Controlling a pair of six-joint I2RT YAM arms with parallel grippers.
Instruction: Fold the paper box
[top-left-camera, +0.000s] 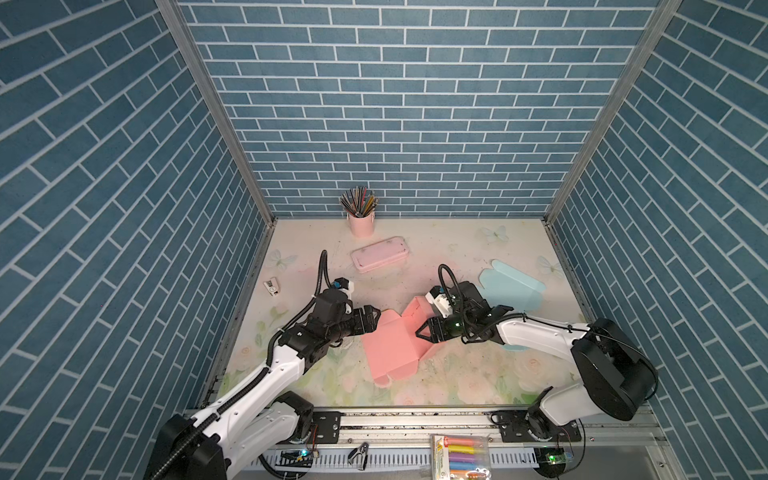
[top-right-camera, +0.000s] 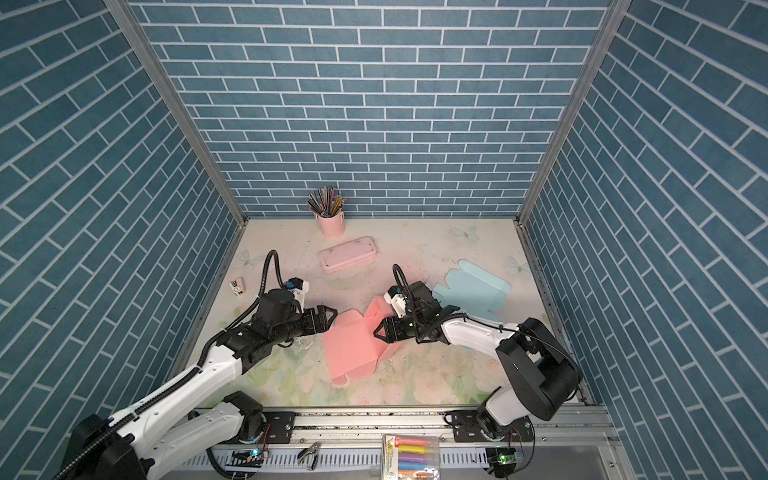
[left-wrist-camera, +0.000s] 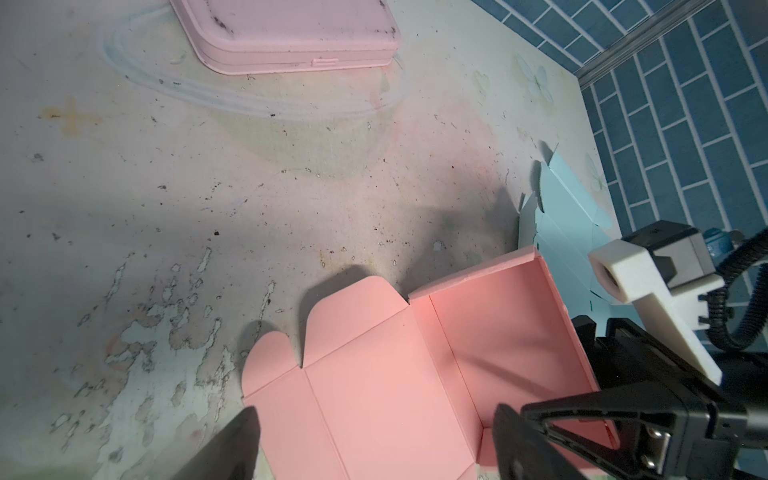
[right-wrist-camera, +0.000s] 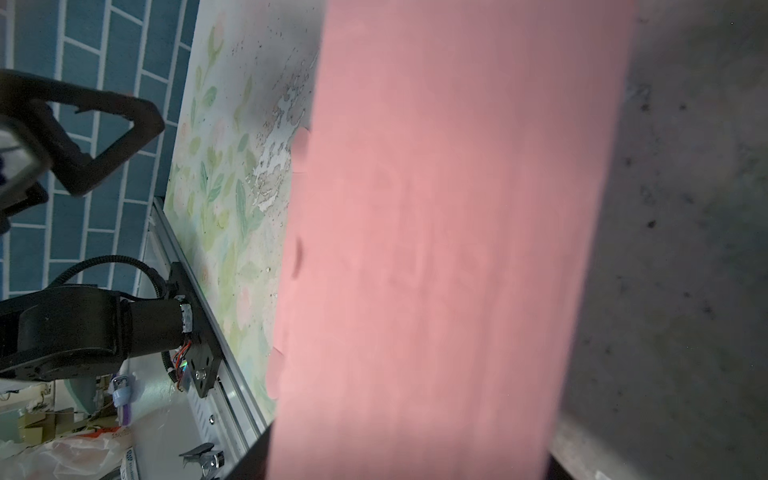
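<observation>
Pink card, half shaped: the paper box (top-left-camera: 388, 353) lay at the middle of the table (top-left-camera: 457, 386), its base flat, with walls standing up at the end nearest the right arm and its rounded flaps (left-wrist-camera: 349, 316) lying flat at the far edge. The left gripper (top-left-camera: 374, 318) hovered at the box's left edge with its jaws spread wide, holding nothing. The right gripper (top-left-camera: 422, 334) sat over the raised end with its jaws apart and a pink panel between them; whether the pads touched the card could not be told.

The step looked to be folding that upright wall (top-left-camera: 417, 309) inward. To do it well, the left gripper probably needed to press the flat base down close to the crease first, so the box would not slide. The right should then pinch lightly and turn the panel along its scored line, since thin card dents under a hard squeeze. The blue sheet (top-left-camera: 513, 286) lay just behind, clear of the fold
</observation>
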